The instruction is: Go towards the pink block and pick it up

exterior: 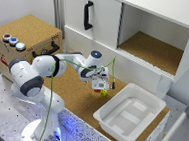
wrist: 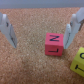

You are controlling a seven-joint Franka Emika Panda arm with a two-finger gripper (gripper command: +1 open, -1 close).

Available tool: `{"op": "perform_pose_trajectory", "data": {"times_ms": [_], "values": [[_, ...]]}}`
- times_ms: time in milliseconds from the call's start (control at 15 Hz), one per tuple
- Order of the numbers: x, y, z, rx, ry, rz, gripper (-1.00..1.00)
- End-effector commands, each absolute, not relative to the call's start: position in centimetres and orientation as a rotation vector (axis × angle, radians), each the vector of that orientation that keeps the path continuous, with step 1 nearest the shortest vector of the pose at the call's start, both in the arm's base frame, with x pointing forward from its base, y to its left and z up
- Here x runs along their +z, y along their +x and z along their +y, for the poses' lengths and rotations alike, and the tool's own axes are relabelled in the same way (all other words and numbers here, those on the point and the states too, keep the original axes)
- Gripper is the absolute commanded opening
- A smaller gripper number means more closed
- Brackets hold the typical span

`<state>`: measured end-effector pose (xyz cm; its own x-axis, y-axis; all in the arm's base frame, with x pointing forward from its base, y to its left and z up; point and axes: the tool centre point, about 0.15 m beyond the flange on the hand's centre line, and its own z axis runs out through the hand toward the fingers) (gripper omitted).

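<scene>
My claw [wrist: 42, 30] hangs spread wide and empty over the cork surface [wrist: 30, 62]. The pink block [wrist: 53, 45] sits off-centre, near one finger, with a yellow block [wrist: 77, 62] just beside it; descending now, I risk clipping or nudging either.

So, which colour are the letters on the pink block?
Black letters on the pink cube block; wrist view shows best.

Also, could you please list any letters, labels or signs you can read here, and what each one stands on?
"N" on the pink block, on its upper face.
"L" on the same block's front face.
The yellow block shows dark characters, cut off and unreadable.
The box's red mark is too blurred.
</scene>
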<state>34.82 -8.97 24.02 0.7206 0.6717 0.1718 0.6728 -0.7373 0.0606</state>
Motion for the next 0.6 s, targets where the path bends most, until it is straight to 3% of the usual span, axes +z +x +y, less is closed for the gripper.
{"op": "perform_pose_trajectory", "data": {"times_ms": [0,200,267,333,400,533], "values": [[20.6,36.3,-8.5,-0.278,-2.974,-1.202,1.0],[20.4,37.2,-8.6,-0.275,-2.982,-1.197,1.0],[20.5,37.5,-8.6,-0.295,-2.992,-1.183,-1.0],[20.5,37.8,-8.6,-0.295,-2.993,-1.174,-1.0],[20.4,38.1,-8.5,-0.291,-2.995,-1.169,1.0],[20.0,38.7,-8.4,-0.286,-3.001,-1.168,1.0]]}}
